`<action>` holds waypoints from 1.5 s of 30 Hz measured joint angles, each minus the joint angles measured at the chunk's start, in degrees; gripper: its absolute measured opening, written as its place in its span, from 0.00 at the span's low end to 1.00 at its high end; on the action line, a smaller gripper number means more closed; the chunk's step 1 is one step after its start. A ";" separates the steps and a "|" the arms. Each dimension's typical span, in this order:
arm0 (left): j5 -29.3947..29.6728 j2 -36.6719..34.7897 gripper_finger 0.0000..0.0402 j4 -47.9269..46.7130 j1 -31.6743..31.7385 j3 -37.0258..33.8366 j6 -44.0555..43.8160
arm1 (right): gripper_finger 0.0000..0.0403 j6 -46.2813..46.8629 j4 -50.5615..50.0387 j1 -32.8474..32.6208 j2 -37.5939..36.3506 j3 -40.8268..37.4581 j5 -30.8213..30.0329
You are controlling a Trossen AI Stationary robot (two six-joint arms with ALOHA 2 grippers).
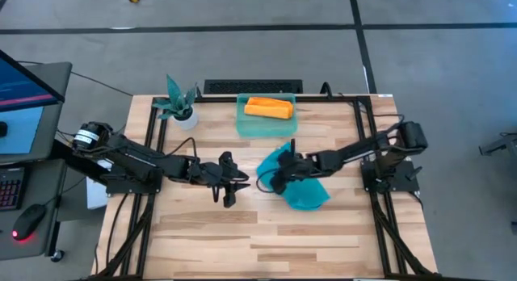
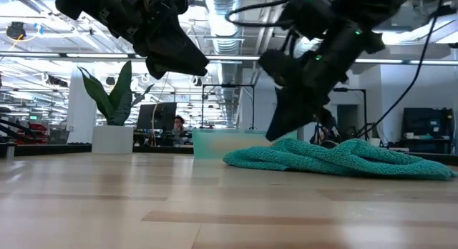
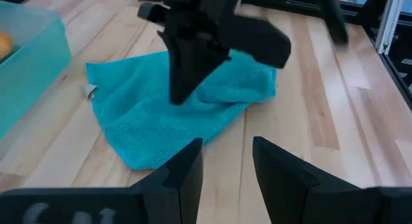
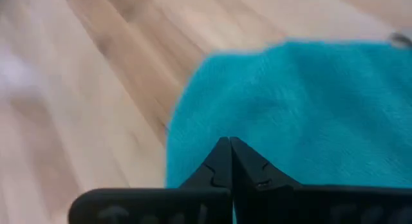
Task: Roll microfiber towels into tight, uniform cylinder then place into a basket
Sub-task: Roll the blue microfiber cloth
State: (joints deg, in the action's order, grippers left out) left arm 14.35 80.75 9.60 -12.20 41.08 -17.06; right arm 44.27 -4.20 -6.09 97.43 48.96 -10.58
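I read no text, label, brand, number or sign in any view, small white tag on the teal towel [image 3: 88, 90] too tiny to read

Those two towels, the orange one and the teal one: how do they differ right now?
The orange towel is rolled into a short cylinder, while the teal towel lies loose and rumpled. The orange one sits inside the basket at the far edge of the table; the teal one is spread on the bare tabletop near the middle. Nothing touches the orange one, whereas the right claw is down at the teal one's edge. Both look like soft cloths.
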 joint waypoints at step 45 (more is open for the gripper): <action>-0.07 -0.02 0.31 -9.68 1.58 0.00 -5.97 | 0.05 -16.58 -55.23 -21.36 15.30 36.75 -5.66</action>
State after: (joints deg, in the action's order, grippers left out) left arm 14.28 80.73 -0.08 -10.61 41.08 -23.03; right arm 27.69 -59.43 -27.46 112.73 85.71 -16.23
